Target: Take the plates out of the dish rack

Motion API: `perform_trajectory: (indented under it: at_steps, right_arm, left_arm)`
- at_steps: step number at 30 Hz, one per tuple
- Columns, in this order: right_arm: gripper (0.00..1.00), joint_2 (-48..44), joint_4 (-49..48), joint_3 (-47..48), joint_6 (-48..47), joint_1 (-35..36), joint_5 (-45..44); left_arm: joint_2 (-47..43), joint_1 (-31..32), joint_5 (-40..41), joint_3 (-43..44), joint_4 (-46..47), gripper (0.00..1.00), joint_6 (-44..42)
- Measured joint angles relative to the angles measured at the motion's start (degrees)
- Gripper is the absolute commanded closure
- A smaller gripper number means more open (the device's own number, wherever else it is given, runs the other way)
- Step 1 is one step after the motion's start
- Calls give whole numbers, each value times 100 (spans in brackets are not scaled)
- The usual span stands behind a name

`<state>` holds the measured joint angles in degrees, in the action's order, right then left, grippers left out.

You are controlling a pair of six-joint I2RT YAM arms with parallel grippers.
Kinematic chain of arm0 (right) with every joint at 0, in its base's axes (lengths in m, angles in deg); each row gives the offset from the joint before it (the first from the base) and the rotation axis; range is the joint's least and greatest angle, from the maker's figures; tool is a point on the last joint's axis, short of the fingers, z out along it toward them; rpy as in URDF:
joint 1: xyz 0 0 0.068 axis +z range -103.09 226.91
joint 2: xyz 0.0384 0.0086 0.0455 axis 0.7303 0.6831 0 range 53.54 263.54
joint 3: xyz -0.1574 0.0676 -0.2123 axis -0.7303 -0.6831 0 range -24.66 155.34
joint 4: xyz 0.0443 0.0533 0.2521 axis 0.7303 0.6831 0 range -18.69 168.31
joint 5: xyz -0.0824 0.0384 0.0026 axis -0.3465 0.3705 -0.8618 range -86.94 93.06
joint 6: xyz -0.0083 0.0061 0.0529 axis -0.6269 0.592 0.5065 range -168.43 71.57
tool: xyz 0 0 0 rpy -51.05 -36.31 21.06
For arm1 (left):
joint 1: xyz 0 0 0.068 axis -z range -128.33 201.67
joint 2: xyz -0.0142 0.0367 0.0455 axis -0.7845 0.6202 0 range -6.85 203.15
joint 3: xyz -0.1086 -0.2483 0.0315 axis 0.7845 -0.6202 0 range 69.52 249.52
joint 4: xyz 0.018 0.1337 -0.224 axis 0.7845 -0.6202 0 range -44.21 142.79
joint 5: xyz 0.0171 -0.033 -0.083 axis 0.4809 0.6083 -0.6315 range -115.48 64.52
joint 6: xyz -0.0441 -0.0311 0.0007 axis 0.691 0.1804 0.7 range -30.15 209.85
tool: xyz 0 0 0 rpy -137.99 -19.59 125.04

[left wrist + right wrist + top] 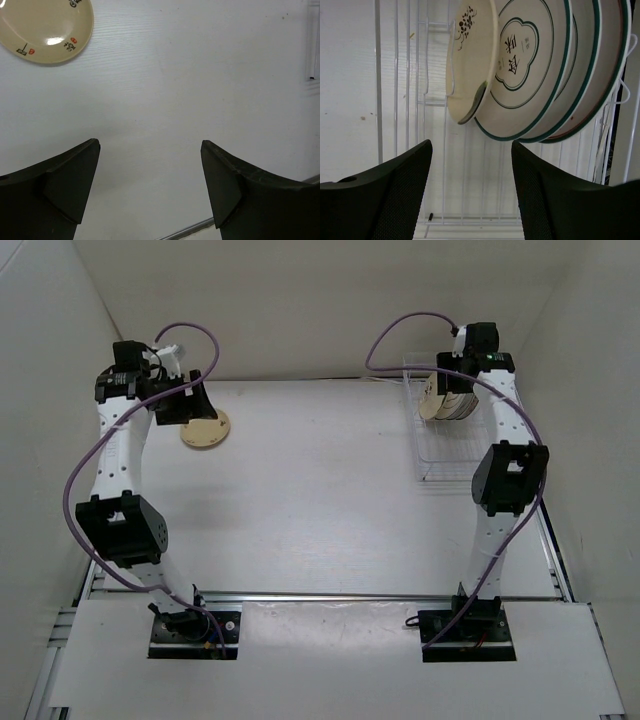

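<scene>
In the top view, a tan plate [207, 431] is seen flat on the table [320, 500] at 10 o'clock, its far edge overlapped by the end of the left arm [120, 440]. The rack [432, 458] stands at 2 o'clock. Upright plates [447, 402] are held in its far end and half hidden by the right arm [510, 470]. White walls enclose the table.

In the left wrist view, the left gripper [150, 185] is spread over bare table, nothing between its fingers. The tan plate is cut off at 10 o'clock.

In the right wrist view, the right gripper [470, 195] is spread and empty, at 6 o'clock of the plates. A cream one is overlapped on green-ringed ones, so their number cannot be told.
</scene>
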<state>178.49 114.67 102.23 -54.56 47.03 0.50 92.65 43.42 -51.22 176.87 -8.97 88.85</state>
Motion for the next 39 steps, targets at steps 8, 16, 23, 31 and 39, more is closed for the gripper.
perform_trajectory:
  at_steps: [8,16,23,31,39]
  right_arm:
    - [34,313,-179,339,0,13,-24]
    - [38,745,-376,699,0,13,-68]
    - [45,1047,-444,846,0,13,-118]
    - [55,1287,-459,1005,-33,0,-138]
    - [97,1440,-527,1067,-9,-11,-223]
  left_arm:
    - [-369,-24,-328,-308,-297,7,-310]
    - [-435,-26,-348,-317,-387,6,-448]
    - [-503,-24,-339,-461,-431,6,-522]
    - [-588,-26,-251,-573,-492,6,-566]
    - [-627,-24,-186,-660,-525,6,-608]
